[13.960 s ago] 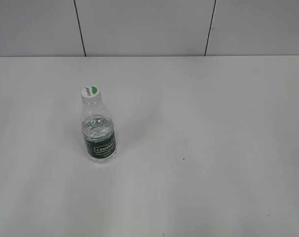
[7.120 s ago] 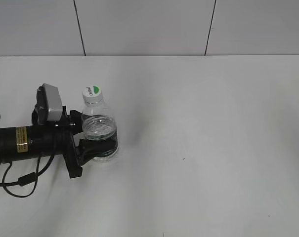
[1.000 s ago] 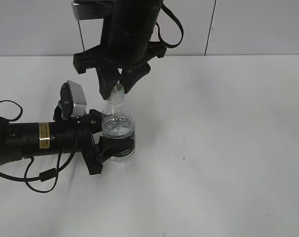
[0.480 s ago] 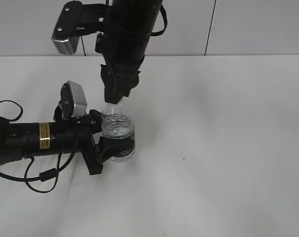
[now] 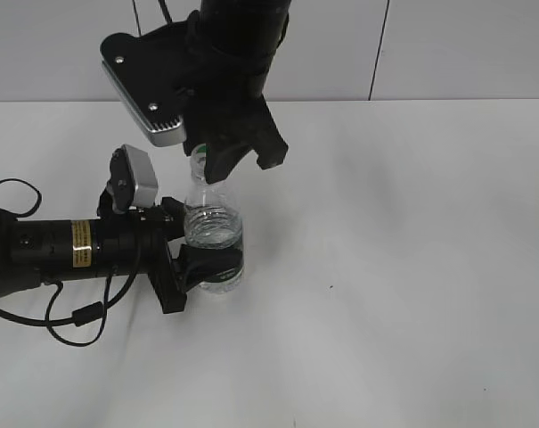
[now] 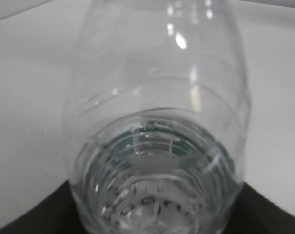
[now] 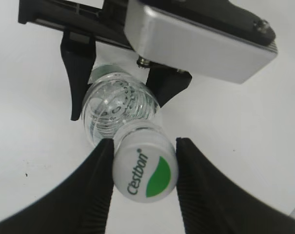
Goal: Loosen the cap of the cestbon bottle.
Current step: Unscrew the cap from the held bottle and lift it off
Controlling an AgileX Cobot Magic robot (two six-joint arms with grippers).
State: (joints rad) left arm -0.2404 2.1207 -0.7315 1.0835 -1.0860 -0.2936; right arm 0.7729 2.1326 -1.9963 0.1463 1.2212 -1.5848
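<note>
Water fills only part of the cestbon bottle [image 5: 213,239], which stands upright on the white table [image 5: 412,267], left of centre from where I stand. I'd judge it light and thin-walled, so a hard squeeze would likely dent it, and its clear, smooth plastic looks slippery.

Low on the body, the left gripper [image 5: 184,263] comes in from nine o'clock and clamps the bottle around the dark green label band. Its wrist camera sees little except clear plastic close up, with black jaw edges at the bottom corners. That seems the right place to brace: the widest, stiffest part, close to the table.

From twelve o'clock above, the right gripper [image 7: 143,170] hangs over the neck. In its wrist view the cap [image 7: 145,169], white with a green leaf mark and "Cestbon" lettering, sits between the two black fingers [image 7: 91,190], one at nine o'clock and one at three o'clock. The jaws are narrow. The left finger appears to touch the cap's edge, while on the right I cannot tell whether there is contact or a thin gap.

The cap is small, rigid and probably ridged at its rim, so it should tolerate firm pinching. The grip belongs on its side wall, square across the middle, or the fingers may skid when twisting.
</note>
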